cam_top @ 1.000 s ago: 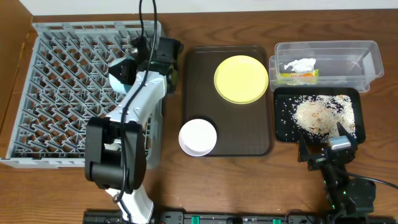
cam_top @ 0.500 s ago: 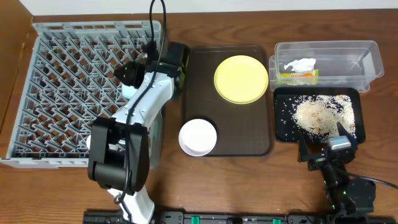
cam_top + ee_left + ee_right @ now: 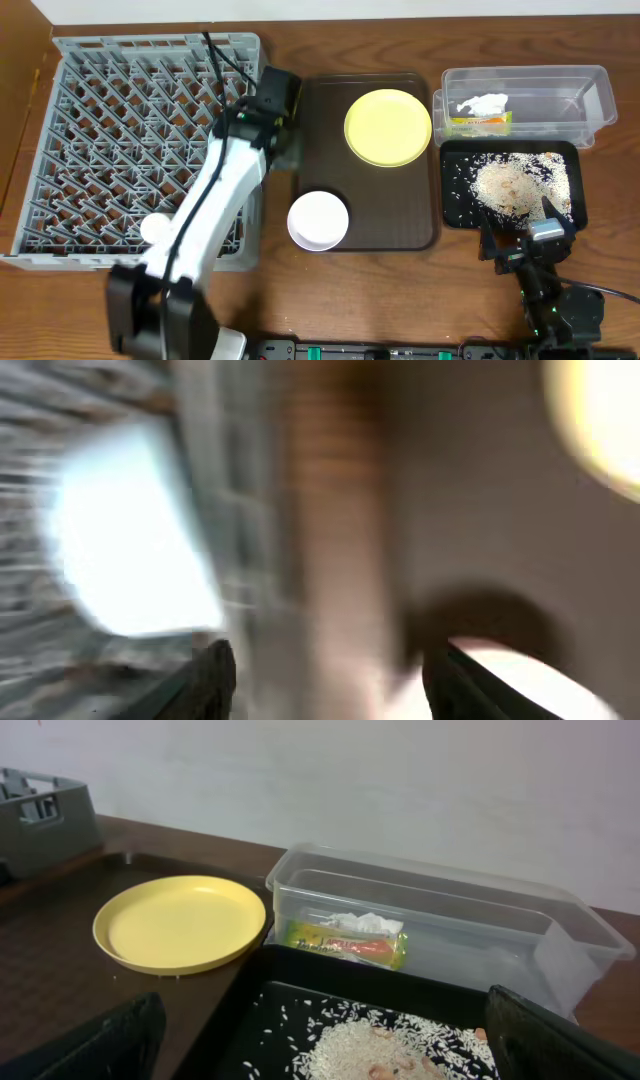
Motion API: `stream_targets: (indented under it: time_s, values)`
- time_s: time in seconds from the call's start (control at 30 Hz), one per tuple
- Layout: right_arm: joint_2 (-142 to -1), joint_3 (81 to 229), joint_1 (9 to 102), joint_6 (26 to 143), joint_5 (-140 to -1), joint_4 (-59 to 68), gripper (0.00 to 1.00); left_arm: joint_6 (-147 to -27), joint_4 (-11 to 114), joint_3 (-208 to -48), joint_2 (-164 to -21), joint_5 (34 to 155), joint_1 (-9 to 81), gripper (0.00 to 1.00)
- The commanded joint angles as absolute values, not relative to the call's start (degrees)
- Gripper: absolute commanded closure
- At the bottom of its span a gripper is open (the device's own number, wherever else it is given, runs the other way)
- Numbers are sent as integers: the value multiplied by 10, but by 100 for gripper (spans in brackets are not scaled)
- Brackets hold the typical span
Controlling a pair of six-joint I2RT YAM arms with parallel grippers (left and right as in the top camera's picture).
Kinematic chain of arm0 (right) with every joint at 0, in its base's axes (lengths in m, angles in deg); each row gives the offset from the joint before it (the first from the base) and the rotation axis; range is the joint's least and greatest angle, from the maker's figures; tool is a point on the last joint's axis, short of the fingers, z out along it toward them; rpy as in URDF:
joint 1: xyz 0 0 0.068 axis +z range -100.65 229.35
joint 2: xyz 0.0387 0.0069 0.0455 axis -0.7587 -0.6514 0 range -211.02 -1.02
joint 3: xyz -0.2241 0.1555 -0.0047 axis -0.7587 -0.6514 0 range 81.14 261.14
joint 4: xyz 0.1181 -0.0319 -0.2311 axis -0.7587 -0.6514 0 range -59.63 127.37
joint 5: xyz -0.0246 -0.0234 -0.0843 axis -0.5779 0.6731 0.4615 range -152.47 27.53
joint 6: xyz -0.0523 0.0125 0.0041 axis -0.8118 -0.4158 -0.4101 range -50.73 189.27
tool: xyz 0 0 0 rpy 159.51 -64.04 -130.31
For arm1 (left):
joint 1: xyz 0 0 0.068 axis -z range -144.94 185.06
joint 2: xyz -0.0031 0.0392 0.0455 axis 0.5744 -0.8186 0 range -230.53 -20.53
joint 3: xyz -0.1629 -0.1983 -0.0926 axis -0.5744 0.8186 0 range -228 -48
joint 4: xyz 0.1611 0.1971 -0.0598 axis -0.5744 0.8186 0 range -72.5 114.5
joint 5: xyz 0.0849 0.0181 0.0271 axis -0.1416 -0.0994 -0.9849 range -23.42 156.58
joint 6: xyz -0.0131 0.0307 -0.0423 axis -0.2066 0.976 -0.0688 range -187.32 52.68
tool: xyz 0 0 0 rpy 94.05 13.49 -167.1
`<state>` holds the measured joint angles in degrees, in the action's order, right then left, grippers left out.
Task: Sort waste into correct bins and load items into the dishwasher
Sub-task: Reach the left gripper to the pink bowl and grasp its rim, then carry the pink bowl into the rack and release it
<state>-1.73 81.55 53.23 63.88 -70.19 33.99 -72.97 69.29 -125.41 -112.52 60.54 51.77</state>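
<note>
Wooden table (image 3: 400, 295). Rack (image 3: 100, 120) left; brown tray (image 3: 400, 205) centre. Tub (image 3: 560, 95) far right holds tissue (image 3: 482, 103) and wrapper (image 3: 480, 123); black tray (image 3: 452, 215) nearer, with rice (image 3: 510, 185). Plate (image 3: 388, 127) far on brown tray, white bowl (image 3: 318, 220) near. Left gripper (image 3: 330, 655) parted, empty, by rack's right edge; its view blurred. Right gripper (image 3: 322, 1010) spread wide, empty, near right. Loading step, likely. Next: left pinches bowl rim.
</note>
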Motion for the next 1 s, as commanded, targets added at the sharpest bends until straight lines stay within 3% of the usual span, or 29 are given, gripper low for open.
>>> stream_targets:
  time_s: [0.0, 0.23, 0.43, 0.7, 0.97]
  values:
    - [-14, 815, 525, 645, -700, 338, 1, -750, 728, -1255, -1123, 765, 515, 41]
    - [-14, 815, 525, 645, -700, 338, 1, -752, 711, -1161, -1147, 755, 518, 49]
    - [-14, 815, 525, 645, -700, 338, 1, -791, 663, -1090, -1173, 724, 518, 49]
    - [-14, 815, 525, 645, -700, 338, 1, -790, 622, -1073, -1205, 941, 539, 58]
    - [-14, 815, 525, 645, -700, 338, 1, -799, 574, -1072, -1212, 818, 604, 61]
